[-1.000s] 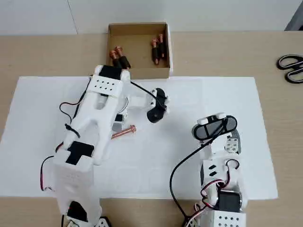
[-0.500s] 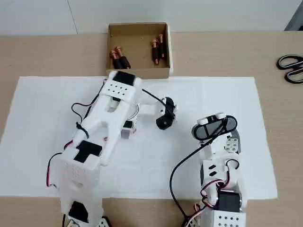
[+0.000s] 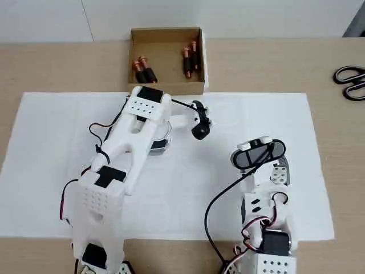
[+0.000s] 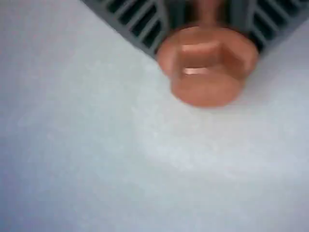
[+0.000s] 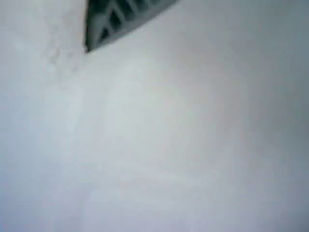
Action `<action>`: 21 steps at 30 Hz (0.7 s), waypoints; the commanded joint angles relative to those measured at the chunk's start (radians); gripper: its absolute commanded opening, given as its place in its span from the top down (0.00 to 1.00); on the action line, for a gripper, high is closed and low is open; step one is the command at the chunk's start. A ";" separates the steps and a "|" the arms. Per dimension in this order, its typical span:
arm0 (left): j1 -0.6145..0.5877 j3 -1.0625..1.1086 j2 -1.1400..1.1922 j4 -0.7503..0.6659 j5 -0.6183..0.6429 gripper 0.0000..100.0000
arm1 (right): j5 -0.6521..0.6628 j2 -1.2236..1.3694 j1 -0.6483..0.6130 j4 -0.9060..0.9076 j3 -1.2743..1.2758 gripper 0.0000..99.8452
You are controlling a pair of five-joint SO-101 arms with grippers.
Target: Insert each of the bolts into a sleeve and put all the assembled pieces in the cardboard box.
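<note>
Left gripper: clamped narrow on shank of copper bolt, head out, low over white paper, just near side of cardboard box. In box, 4 sleeved bolts: left pair, right pair. Right gripper: over paper, near right; width, cannot tell. Scissors far right on table.

Assembled pieces in the cardboard box
</note>
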 commanded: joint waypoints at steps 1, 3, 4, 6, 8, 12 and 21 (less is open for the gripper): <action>0.005 -0.022 0.009 -0.035 0.008 1.00 | 0.003 -0.016 -0.002 -0.010 -0.002 0.78; 0.006 -0.031 0.000 -0.031 0.009 0.99 | 0.003 -0.016 -0.002 -0.010 0.003 0.78; 0.008 -0.044 -0.014 -0.012 0.012 0.99 | 0.003 -0.016 -0.002 -0.010 0.005 0.78; 0.008 -0.085 -0.054 0.038 0.044 0.99 | 0.003 -0.016 -0.002 -0.010 0.005 0.78; 0.006 -0.133 -0.094 0.071 0.081 0.99 | 0.003 -0.016 -0.002 -0.010 0.005 0.78; 0.003 -0.260 -0.175 0.106 0.176 0.99 | 0.002 -0.016 -0.002 -0.010 0.006 0.78; -0.003 -0.579 -0.226 0.091 0.456 0.99 | 0.002 -0.016 -0.002 -0.008 0.006 0.78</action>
